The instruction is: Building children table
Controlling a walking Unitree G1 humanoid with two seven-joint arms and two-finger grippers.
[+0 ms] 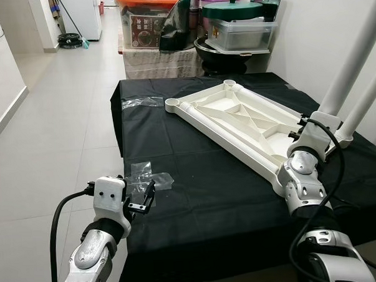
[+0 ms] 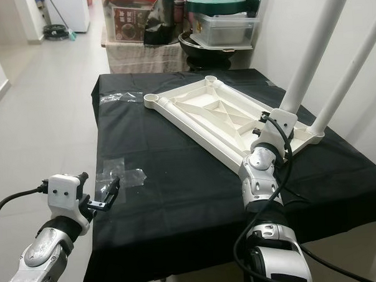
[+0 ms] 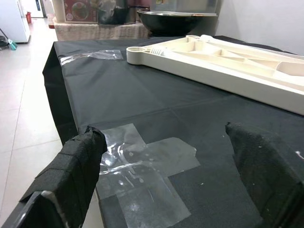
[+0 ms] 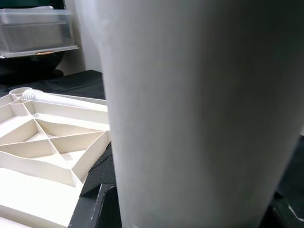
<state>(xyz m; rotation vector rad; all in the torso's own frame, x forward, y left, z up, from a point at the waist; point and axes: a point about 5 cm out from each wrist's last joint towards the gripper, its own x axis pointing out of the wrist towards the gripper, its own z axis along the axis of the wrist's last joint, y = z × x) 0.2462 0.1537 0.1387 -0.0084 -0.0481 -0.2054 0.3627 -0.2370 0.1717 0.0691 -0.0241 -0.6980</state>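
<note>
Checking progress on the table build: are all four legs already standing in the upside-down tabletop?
No: two legs stand at the tabletop's right end, while the far-left corner socket is empty.

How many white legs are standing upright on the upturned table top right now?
2. Both white tubular plastic legs stand at the upside-down white plastic table top's right end: one beside the right gripper, the other farther right. A third leg lies on the top.

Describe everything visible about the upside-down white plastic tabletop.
The white plastic tabletop lies upside down on the black cloth-covered table, ribbed underside up, set diagonally. Two white cylindrical legs stand upright in its corners on the robot's right; the two far corner sockets look unfilled. The right gripper is at the nearer leg's base.
</note>
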